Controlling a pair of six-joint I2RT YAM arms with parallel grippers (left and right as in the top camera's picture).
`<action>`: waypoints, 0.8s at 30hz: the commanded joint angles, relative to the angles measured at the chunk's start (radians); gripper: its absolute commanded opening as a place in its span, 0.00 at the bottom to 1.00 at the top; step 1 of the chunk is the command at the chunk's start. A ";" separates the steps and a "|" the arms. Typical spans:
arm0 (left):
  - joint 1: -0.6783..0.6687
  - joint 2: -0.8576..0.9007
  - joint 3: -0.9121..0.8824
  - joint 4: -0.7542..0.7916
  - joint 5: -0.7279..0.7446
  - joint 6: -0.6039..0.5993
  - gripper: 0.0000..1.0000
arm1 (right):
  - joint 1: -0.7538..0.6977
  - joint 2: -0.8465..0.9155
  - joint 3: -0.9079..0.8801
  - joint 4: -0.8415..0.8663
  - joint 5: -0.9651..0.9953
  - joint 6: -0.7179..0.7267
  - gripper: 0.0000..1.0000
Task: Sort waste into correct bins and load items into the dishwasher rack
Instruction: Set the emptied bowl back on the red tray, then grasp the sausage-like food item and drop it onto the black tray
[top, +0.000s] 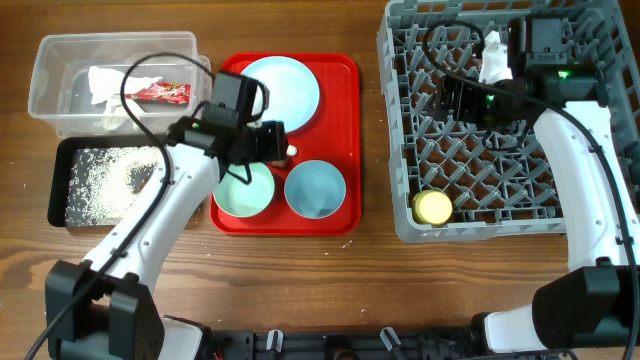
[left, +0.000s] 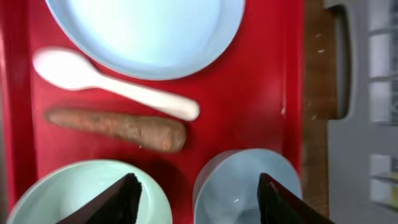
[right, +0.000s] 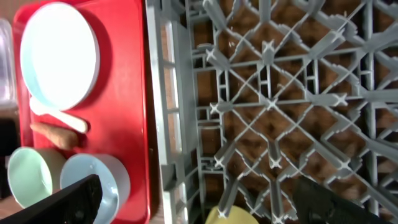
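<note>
Gap wide and empty at left gripper (left: 198, 186), above mint bowl (left: 81, 193) and blue bowl (left: 242, 180) on red tray (left: 249, 99), with carrot (left: 118, 129) just beyond, beside spoon (left: 112, 86) and plate (left: 146, 31). Same wide, empty gap at right gripper (right: 196, 190), over rack (right: 267, 106), with yellow cup (top: 433, 207) in one corner. Wrapper (top: 160, 93) and tissue (top: 103, 85) in tub (top: 60, 70); rice (top: 105, 180) in black tray (top: 70, 190).

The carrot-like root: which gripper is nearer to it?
Left. The left gripper hovers open just beside the root over the red tray; the right gripper is away over the dishwasher rack.
</note>
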 joint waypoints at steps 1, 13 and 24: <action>-0.005 0.015 0.161 -0.033 -0.015 0.073 0.64 | 0.000 -0.021 0.013 0.031 -0.062 0.045 1.00; -0.005 0.249 0.539 -0.297 -0.122 0.119 0.64 | 0.000 -0.021 0.013 0.082 -0.125 0.046 1.00; -0.005 0.465 0.386 -0.304 -0.212 -0.500 0.46 | 0.000 -0.021 0.013 0.069 -0.121 0.019 1.00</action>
